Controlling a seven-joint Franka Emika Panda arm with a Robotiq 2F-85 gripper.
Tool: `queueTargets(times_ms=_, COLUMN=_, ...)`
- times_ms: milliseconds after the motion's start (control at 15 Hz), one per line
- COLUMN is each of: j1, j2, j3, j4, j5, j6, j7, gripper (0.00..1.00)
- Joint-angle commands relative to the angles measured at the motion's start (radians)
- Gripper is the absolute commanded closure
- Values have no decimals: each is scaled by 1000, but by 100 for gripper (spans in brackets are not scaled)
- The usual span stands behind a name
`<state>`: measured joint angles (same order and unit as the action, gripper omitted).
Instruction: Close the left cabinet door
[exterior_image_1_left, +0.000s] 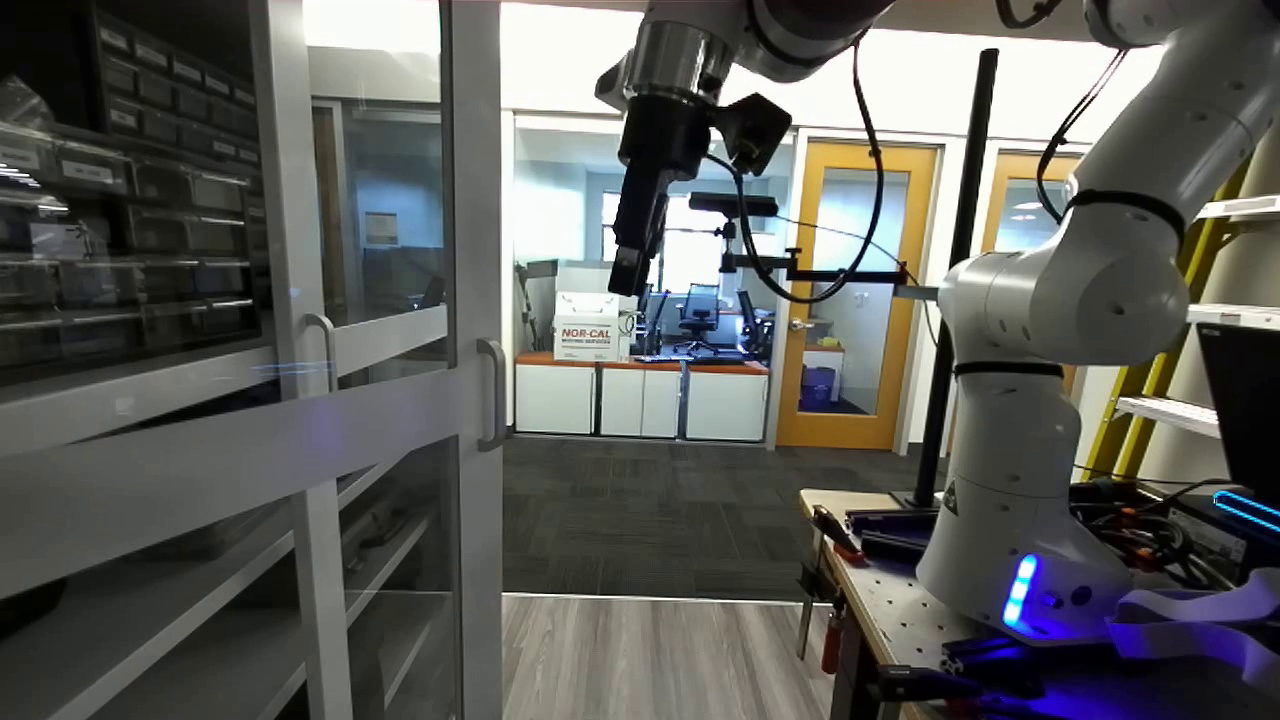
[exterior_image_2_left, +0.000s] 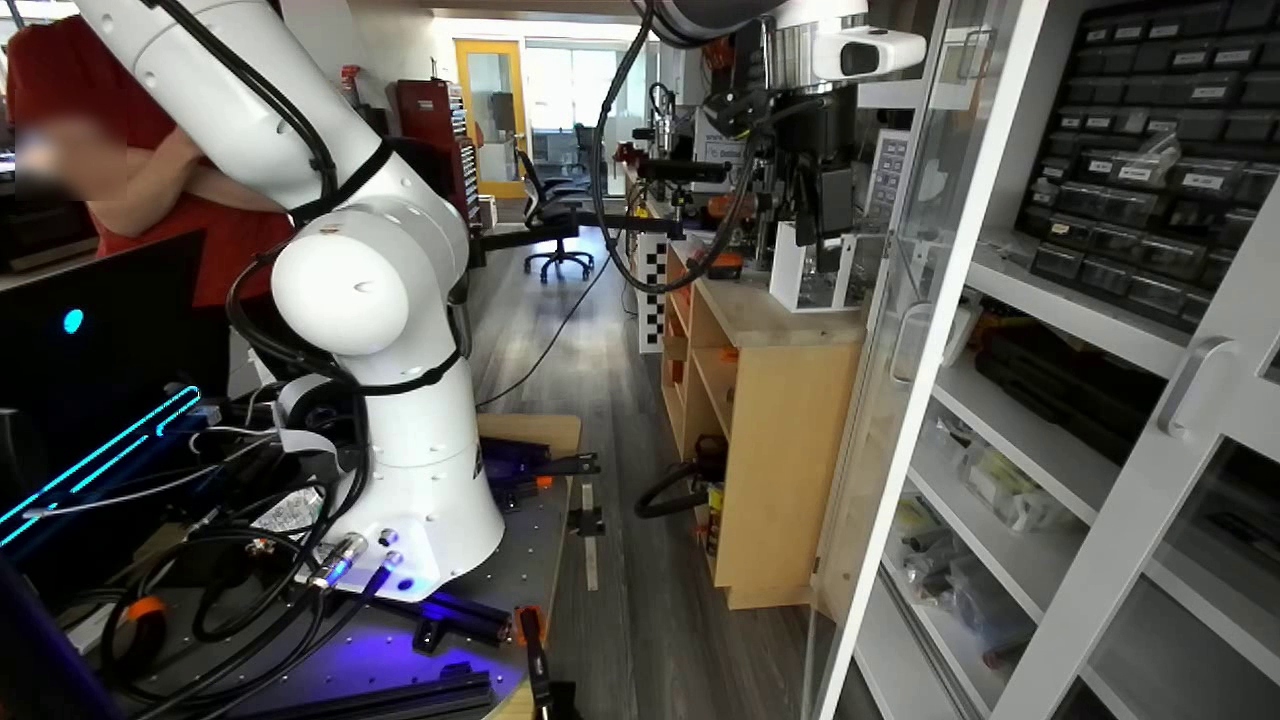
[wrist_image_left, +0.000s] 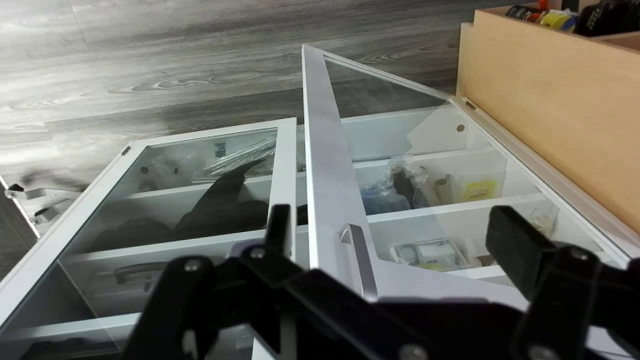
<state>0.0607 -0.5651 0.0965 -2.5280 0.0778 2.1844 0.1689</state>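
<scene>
The left cabinet door (exterior_image_1_left: 478, 250) has a light-grey frame, glass panes, a wide mid rail and a grey bar handle (exterior_image_1_left: 492, 395). It stands swung open, with its free edge out from the cabinet (exterior_image_2_left: 938, 330). In the wrist view the door (wrist_image_left: 330, 165) slants across the middle, its handle (wrist_image_left: 362, 260) low between the fingers. My gripper (exterior_image_1_left: 630, 280) hangs pointing down, above handle height and apart from the door in that exterior view. It also shows in an exterior view (exterior_image_2_left: 828, 250), beside the glass. In the wrist view my gripper (wrist_image_left: 392, 235) is wide open and empty.
The right cabinet door (exterior_image_2_left: 1200, 480) is shut or nearly so, with a similar handle (exterior_image_2_left: 1190, 385). A wooden shelf unit (exterior_image_2_left: 790, 470) stands against the open door's hinge side. The robot's table (exterior_image_1_left: 870, 600) is opposite. A person in red (exterior_image_2_left: 230, 250) stands behind the arm.
</scene>
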Motion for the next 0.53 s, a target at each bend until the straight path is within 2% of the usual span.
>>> queueTargets(times_ms=0, j1=-37, j2=32, j3=45, j4=7, j5=-4, j6=64, j7=145, gripper=0)
queueTargets(times_ms=467, j1=-60, j2=104, j3=127, j4=5, j5=-40, j6=207, j7=333, gripper=0)
